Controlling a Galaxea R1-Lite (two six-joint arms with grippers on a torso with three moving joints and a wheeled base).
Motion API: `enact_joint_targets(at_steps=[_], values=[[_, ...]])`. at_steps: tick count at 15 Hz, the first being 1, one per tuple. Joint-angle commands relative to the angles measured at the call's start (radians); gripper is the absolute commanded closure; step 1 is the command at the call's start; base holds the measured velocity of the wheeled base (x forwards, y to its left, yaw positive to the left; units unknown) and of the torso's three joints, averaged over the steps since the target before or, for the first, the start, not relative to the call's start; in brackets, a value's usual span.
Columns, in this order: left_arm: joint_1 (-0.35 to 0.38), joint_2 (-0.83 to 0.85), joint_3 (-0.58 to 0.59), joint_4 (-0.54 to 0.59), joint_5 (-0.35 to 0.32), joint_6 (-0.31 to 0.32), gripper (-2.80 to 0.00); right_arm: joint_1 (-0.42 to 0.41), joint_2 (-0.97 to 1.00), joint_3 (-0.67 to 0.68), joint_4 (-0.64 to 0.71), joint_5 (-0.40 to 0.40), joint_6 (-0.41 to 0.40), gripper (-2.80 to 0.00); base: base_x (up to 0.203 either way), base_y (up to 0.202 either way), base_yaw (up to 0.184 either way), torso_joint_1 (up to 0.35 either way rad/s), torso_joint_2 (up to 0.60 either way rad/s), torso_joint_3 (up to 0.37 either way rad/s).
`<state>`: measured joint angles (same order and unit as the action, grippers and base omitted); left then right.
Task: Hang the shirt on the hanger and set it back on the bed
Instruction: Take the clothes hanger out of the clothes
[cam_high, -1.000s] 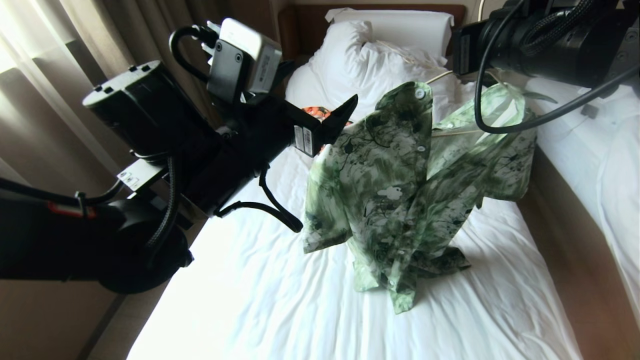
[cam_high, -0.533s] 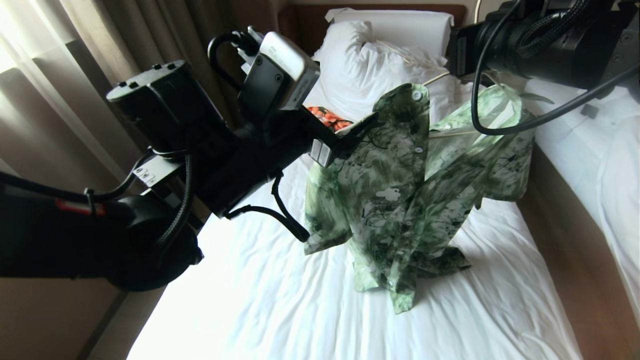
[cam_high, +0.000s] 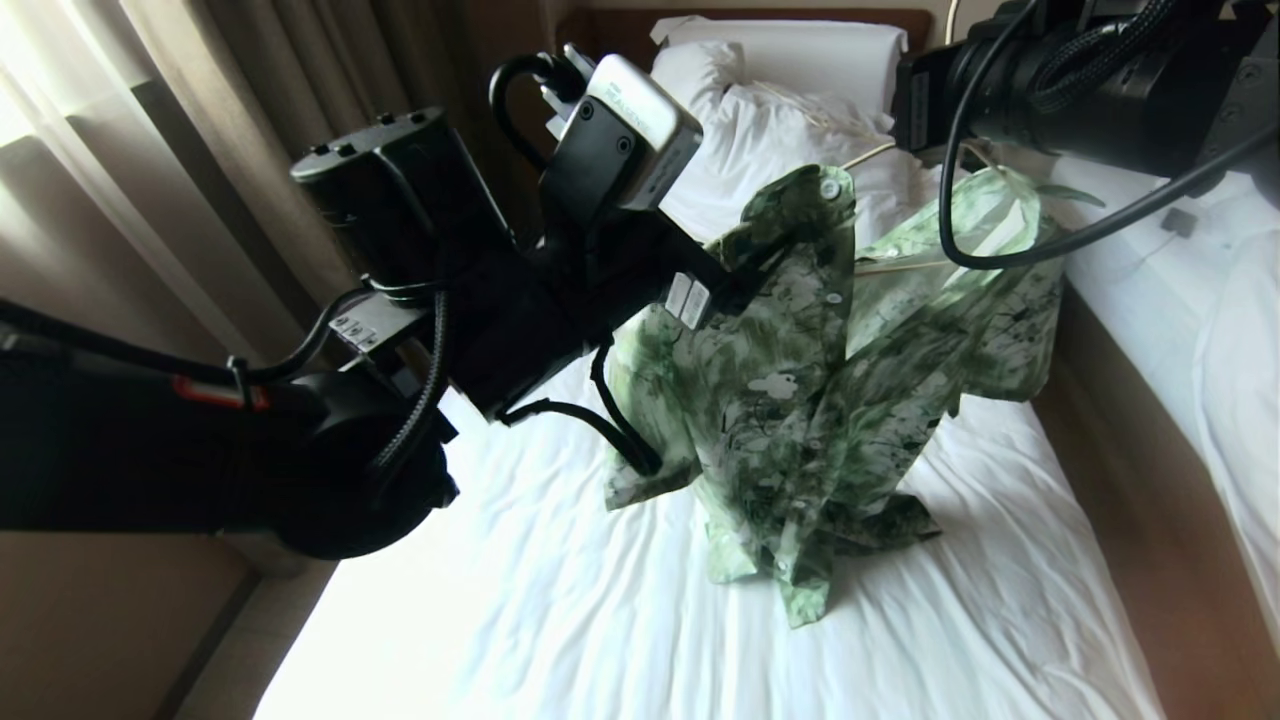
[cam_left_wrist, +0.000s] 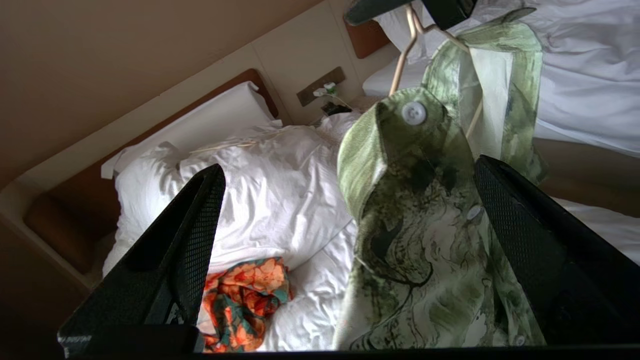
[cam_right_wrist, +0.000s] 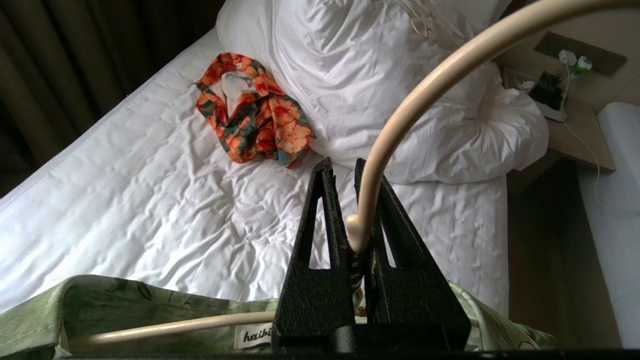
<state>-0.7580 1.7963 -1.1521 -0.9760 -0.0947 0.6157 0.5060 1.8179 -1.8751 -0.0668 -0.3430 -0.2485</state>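
We are swinging our left gripper (cam_left_wrist: 345, 240) in toward the shirt (cam_high: 800, 400): a second ago it was standing off beside the garment's near shoulder, and now its spread fingers (cam_left_wrist: 185, 250) are straddling the collar edge, with nothing yet pinched. We judge this means we are about to take hold of the loose front panel and draw it over the free end of the hanger (cam_right_wrist: 425, 85).

Our right gripper (cam_right_wrist: 352, 250) is pressing its fingers together on the hanger's neck, holding it up above the bed (cam_high: 600, 600). The shirt is hanging from that hanger on one side only, its hem crumpling on the sheet, so the hanging step looks about half done.

Counting what we are seeing: one green shirt, one hanger in our grip, and a pale thin shape on the duvet (cam_right_wrist: 400, 75) that may be a second hanger, though we cannot be sure. There is one orange garment (cam_right_wrist: 255, 115) lying near the duvet, two beds side by side, and two grippers.
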Motion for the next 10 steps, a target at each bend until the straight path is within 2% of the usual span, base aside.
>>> enact_joint_targets(at_steps=[1, 10], values=[[-0.008, 0.027, -0.008, -0.008, 0.001, 0.003, -2.8, 0.0, -0.002, -0.001, -0.001, -0.002, -0.002, 0.0, 0.0, 0.0, 0.0, 0.0, 0.0, 0.0], [-0.03, 0.09, -0.099, -0.002, 0.031, 0.002, -2.8, 0.016, -0.005, 0.001, -0.001, -0.004, 0.001, 0.0, 0.0, 0.0, 0.0, 0.0, 0.0, 0.0]])
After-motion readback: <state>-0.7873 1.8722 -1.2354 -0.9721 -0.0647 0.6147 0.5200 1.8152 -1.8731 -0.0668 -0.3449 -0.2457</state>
